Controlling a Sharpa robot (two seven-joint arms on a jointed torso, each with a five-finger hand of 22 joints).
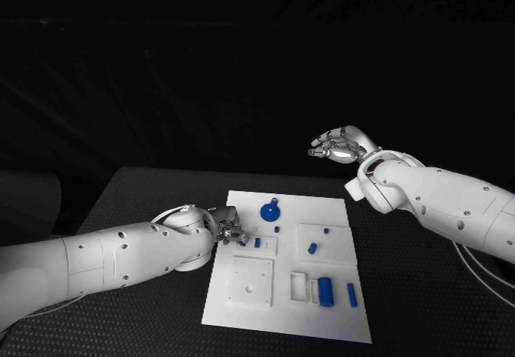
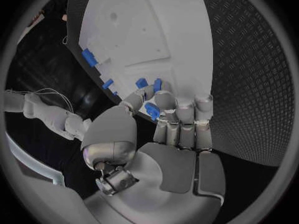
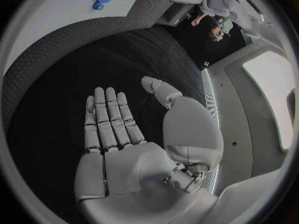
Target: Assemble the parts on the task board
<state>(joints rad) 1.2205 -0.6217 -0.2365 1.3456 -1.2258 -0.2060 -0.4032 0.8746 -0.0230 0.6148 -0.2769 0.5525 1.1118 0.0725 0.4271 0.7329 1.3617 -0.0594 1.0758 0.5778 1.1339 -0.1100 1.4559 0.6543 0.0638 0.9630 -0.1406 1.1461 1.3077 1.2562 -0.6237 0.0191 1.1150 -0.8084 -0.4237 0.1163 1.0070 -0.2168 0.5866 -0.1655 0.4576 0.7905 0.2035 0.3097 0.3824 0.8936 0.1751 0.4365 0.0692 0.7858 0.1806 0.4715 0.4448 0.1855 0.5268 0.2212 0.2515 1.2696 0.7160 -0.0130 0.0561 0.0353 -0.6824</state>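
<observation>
Task board: a flat white rectangular plate with a matte surface, lying in the middle of the bench, whose black top carries a fine woven or ribbed texture. I read several moulded features on the plate: a raised square block near its front left, shallow rectangular recesses beside it, and a framed panel toward its right side.

Parts are glossy blue pieces. A round disc with a small tab sits near the far edge of the plate. A short cylinder lies near the front beside a slim bar. Two small pegs lie in the framed panel.

My left hand, silver and segmented, rests over the plate's left edge. In the left wrist view its fingertips are curled around a small blue piece, pinching it just above the white surface; further blue pieces lie beyond on the plate.

My right hand hangs above the dark area behind the plate, well apart from it. The right wrist view shows its palm flat, fingers straight and side by side, holding nothing.
</observation>
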